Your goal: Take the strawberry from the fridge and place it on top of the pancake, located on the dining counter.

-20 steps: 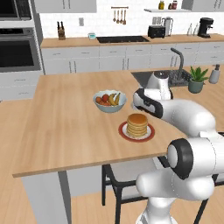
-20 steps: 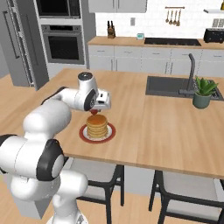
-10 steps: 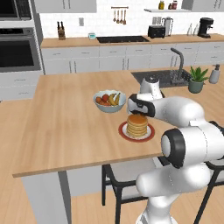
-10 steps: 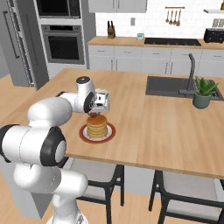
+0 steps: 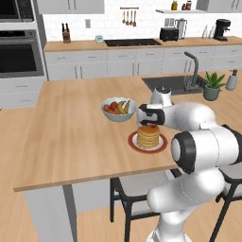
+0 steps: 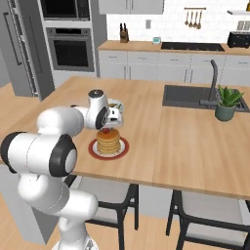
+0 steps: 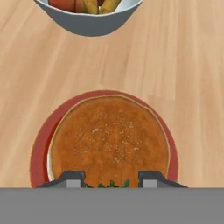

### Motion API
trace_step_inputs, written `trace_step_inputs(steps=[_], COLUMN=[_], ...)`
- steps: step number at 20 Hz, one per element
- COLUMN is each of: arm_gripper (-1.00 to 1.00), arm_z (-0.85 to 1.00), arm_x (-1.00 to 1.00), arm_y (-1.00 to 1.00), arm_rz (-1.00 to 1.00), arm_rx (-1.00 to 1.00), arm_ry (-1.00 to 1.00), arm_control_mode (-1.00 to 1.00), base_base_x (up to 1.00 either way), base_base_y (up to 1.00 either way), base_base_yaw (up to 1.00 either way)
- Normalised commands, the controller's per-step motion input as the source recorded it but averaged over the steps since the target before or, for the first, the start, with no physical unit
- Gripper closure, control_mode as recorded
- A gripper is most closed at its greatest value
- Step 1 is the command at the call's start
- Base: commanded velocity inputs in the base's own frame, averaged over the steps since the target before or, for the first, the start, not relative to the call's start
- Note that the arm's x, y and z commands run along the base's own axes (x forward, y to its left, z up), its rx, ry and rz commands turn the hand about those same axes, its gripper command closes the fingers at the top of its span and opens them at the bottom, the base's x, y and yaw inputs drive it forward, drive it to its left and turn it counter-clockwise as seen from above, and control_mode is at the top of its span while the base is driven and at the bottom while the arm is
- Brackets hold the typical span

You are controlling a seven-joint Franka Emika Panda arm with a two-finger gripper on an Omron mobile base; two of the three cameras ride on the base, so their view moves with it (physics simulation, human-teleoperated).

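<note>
The pancake (image 5: 148, 137) is a golden stack on a red-rimmed plate (image 7: 38, 148) on the dining counter (image 5: 71, 142). My gripper (image 5: 150, 125) hangs just above the stack's top, shut on the strawberry (image 6: 104, 131), which shows as a small red berry under the hand. In the hand view the pancake (image 7: 109, 140) lies straight below, and green strawberry leaves (image 7: 112, 183) peek between the two fingertips (image 7: 73, 178). In the right base view, the gripper (image 6: 105, 128) is roughly over the middle of the stack (image 6: 108, 141). The grey fridge (image 6: 19, 49) stands far left.
A pale blue-grey fruit bowl (image 5: 118, 109) with bananas and red fruit sits just beyond the plate, close to my hand. A sink with a tap (image 6: 213, 88) and a potted plant (image 6: 226, 102) are at the right. Dark stools (image 6: 117, 195) stand under the counter's near edge.
The gripper has come down with the strawberry toward the top of the pancake stack. Bowl and plate have not moved.
</note>
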Motion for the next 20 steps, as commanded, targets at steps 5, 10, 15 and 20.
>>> trace_step_inputs(steps=[5,10,15,20], arm_gripper=[1.0,1.0,1.0,1.0], arm_z=[-0.22,-0.19,0.0,0.03], arm_x=[0.13,0.16,0.05,0.06], arm_y=[0.0,0.0,0.0,0.0], arm_rz=[0.05,0.05,0.03,0.02], arm_rx=[0.0,0.0,0.0,0.0], arm_ry=[0.0,0.04,0.01,0.0], arm_control_mode=[-1.0,-1.0,-1.0,-1.0], base_base_x=[0.0,0.0,0.0,0.0], base_base_y=[0.0,0.0,0.0,0.0], base_base_yaw=[0.0,0.0,0.0,0.0])
